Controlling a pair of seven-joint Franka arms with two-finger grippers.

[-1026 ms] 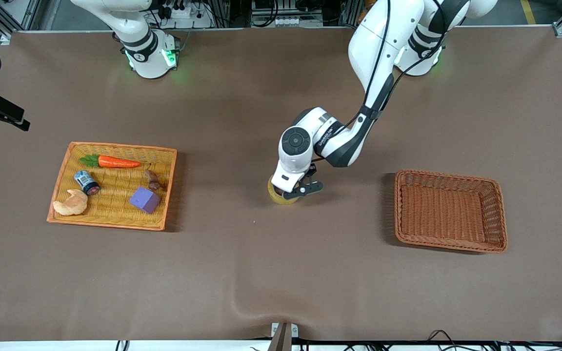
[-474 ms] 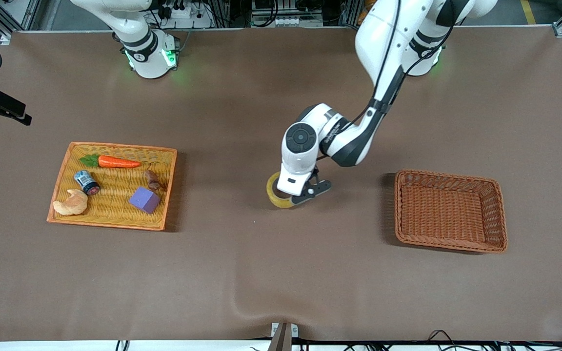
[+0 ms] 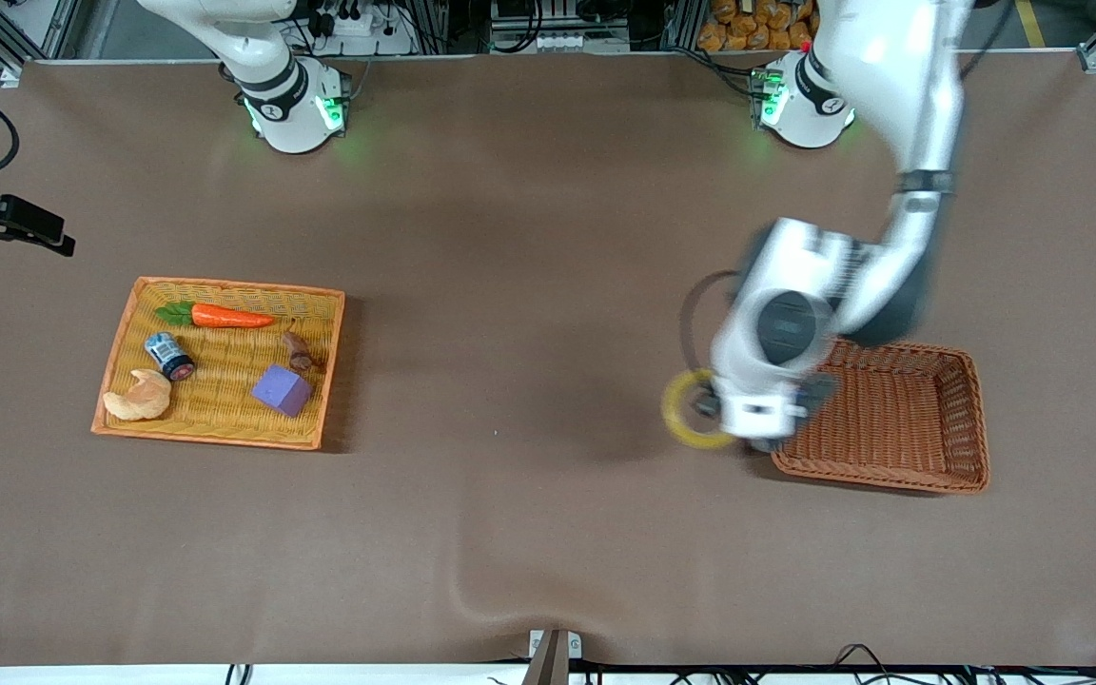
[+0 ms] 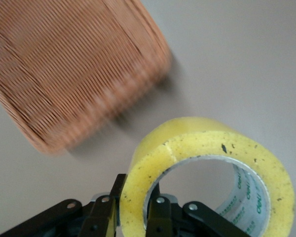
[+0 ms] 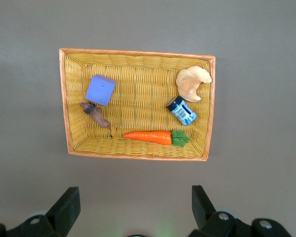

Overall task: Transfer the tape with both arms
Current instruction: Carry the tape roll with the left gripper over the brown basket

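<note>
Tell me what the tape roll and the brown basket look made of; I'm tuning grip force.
The tape roll looks like glossy translucent yellow plastic film wound on a pale printed core, probably cardboard. The left gripper pinches its wall. The brown basket looks like woven wicker or rattan, matte, with ribbed strands; it could be plastic imitation.

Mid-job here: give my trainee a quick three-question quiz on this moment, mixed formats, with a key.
1. True or false: the left gripper is shut on the tape.
2. The tape is over: A) the yellow tray, B) the table beside the brown basket, C) the basket's middle.
3. Fill in: the right gripper hangs open over the table near the ____ tray.

Key: 1 true; 2 B; 3 yellow.
</note>
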